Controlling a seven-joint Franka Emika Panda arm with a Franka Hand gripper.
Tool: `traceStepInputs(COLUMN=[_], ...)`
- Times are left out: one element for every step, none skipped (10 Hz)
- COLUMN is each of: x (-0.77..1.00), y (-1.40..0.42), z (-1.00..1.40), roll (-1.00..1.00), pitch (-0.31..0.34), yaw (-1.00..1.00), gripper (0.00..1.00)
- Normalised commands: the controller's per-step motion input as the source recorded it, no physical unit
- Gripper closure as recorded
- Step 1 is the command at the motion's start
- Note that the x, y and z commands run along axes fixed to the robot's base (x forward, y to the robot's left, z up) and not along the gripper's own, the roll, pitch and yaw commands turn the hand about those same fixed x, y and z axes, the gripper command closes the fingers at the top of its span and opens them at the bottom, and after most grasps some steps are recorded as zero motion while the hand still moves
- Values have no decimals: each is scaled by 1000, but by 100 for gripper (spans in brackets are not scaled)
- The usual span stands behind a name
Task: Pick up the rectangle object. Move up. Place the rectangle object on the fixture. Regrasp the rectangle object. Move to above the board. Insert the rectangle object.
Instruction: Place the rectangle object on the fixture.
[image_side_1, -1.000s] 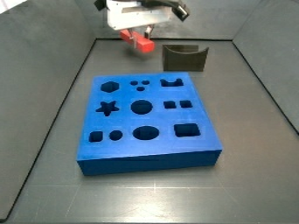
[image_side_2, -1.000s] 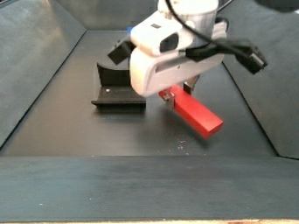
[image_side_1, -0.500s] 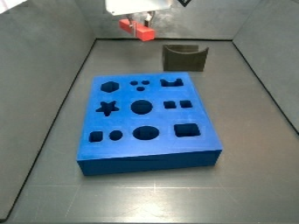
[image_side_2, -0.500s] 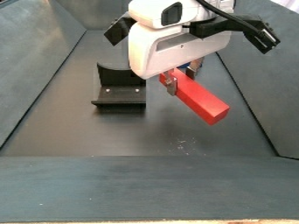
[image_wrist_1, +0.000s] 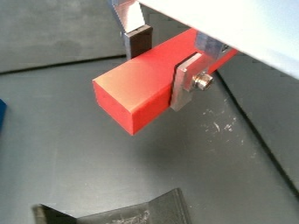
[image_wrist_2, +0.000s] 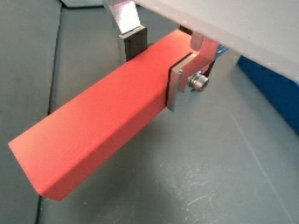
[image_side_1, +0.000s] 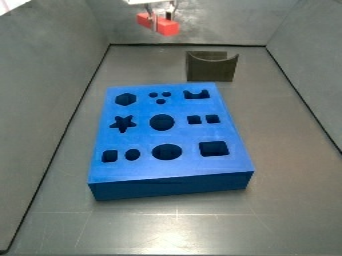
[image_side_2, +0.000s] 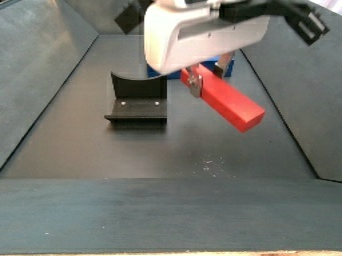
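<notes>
My gripper (image_wrist_1: 163, 61) is shut on the rectangle object (image_wrist_1: 146, 83), a long red-orange bar, with a silver finger on each long side near one end. It shows the same way in the other wrist view, the gripper (image_wrist_2: 162, 63) on the bar (image_wrist_2: 100, 127). In a side view the bar (image_side_2: 230, 100) hangs tilted in the air under the white gripper body (image_side_2: 201, 35), well above the floor. In a side view the bar (image_side_1: 159, 21) is high at the back, left of the fixture (image_side_1: 211, 66). The blue board (image_side_1: 167, 135) lies in the middle.
The dark fixture (image_side_2: 135, 100) stands on the floor left of the held bar, and its notched top edge (image_wrist_1: 111, 214) shows below the bar in a wrist view. Grey walls enclose the work area on the sides and back.
The gripper has risen with the rectangle object held in it; the bar is now higher above the floor. The board and the fixture have not moved.
</notes>
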Motion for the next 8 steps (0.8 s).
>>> traceStepInputs(x=[-33,-37,-37,-33,-27,-24,-20,-13], y=[-3,-8,-12,-13,-11,-5,-1,5], z=[1000,1000,941,837,700,592,515,318], roll=[80,96,111,122,115,102,96,84], pitch=[59,69,77,81,82,82,82,90], yaw=[10,17,26,32,31,27,25,24], gripper=[100,100,100,100,100,100,100,100])
